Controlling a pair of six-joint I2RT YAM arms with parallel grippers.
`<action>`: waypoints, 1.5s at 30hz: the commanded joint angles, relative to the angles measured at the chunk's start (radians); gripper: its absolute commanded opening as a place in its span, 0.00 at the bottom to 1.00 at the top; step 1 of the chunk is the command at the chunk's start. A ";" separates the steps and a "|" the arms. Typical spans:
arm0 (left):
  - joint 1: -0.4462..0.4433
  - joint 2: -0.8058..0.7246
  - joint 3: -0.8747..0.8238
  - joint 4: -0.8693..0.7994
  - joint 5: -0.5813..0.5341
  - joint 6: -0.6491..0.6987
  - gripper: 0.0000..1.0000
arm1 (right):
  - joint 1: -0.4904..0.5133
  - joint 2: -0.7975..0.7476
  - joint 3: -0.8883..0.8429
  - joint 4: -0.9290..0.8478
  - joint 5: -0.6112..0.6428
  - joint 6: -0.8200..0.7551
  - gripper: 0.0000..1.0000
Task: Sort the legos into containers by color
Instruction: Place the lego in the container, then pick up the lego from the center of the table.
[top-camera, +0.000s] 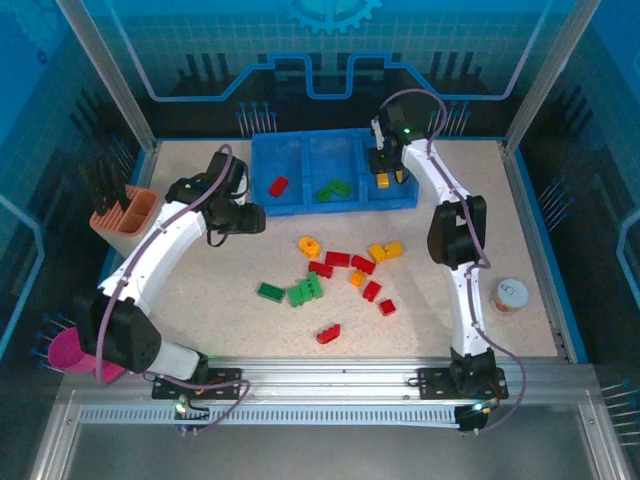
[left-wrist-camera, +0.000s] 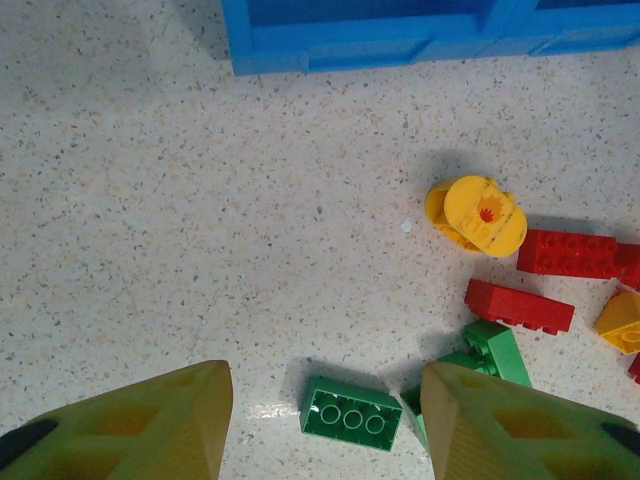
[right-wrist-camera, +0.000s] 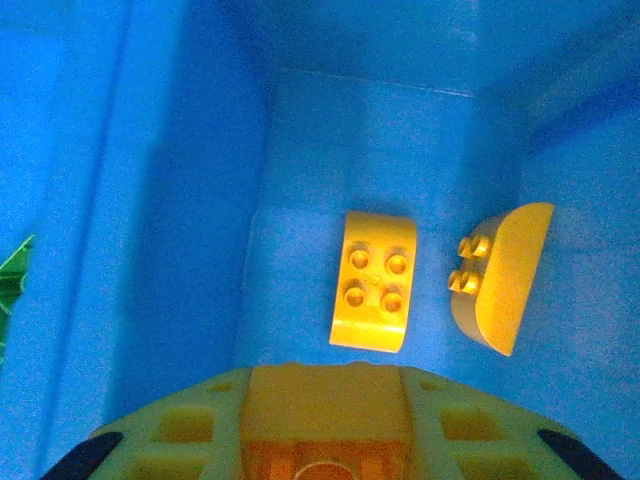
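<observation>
The blue tray (top-camera: 262, 160) stands at the back; its left compartment holds a red brick (top-camera: 278, 185), the middle one green bricks (top-camera: 333, 189). Over the right compartment (right-wrist-camera: 400, 130) my right gripper (top-camera: 385, 178) (right-wrist-camera: 325, 372) is shut on an orange-yellow brick (right-wrist-camera: 325, 420), above two yellow bricks (right-wrist-camera: 372, 282) (right-wrist-camera: 500, 275) lying on its floor. My left gripper (top-camera: 248, 218) (left-wrist-camera: 325, 420) hangs open and empty above the table left of the tray. A green brick (left-wrist-camera: 352, 412) (top-camera: 270, 291) lies on the table below, seen between its fingertips. Several red, green and yellow bricks (top-camera: 337, 259) are scattered mid-table.
A peach tool holder (top-camera: 125, 215) stands at the left edge and a small white can (top-camera: 511, 295) at the right. A yellow round piece (left-wrist-camera: 483, 213) and red bricks (left-wrist-camera: 518, 305) lie right of the green brick. A magenta object (top-camera: 65, 352) sits off the table's near left corner.
</observation>
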 joint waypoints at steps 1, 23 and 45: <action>-0.005 -0.023 -0.027 0.025 0.045 -0.021 0.54 | -0.033 0.044 0.031 0.018 -0.031 0.034 0.31; -0.005 -0.045 -0.006 0.028 0.011 0.051 0.55 | -0.018 -0.245 -0.191 0.068 -0.071 0.024 0.44; 0.013 -0.202 -0.038 0.030 0.025 0.096 0.62 | 0.495 -0.491 -0.682 0.176 -0.116 -0.001 0.60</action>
